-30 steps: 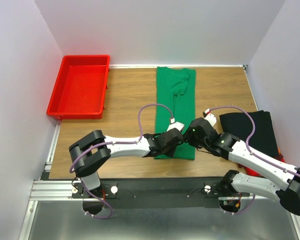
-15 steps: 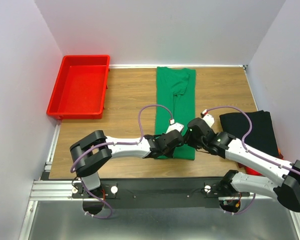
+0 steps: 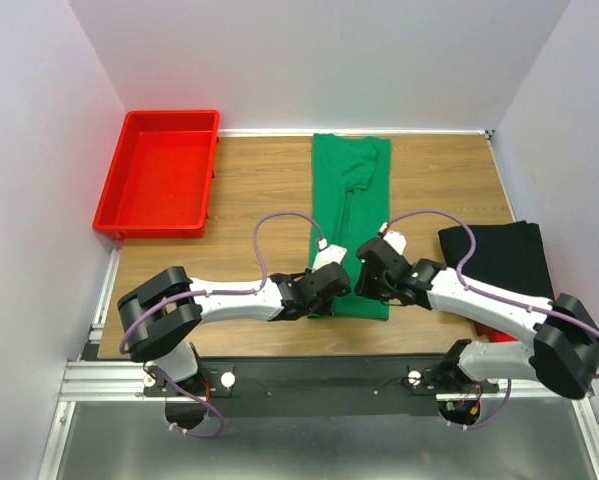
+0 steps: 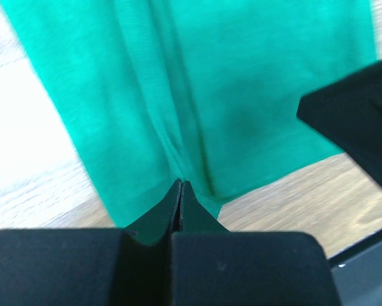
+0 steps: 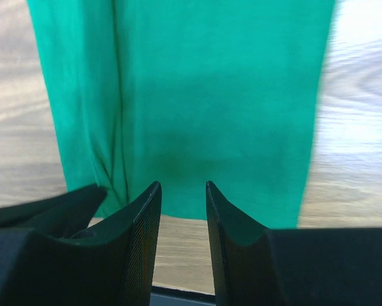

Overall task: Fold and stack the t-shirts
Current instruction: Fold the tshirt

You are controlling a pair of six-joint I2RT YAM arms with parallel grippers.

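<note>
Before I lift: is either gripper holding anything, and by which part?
Left gripper pinches the green t-shirt at its near hem; right gripper is open, holding nothing.

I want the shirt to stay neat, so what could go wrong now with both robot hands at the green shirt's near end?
The left gripper seems to pinch only a small bit of the green t-shirt at its near hem, so the cloth might slip out. The right gripper is open above the hem; lifting from one side alone could skew the fold. Both grippers sit close together and might bump.
</note>
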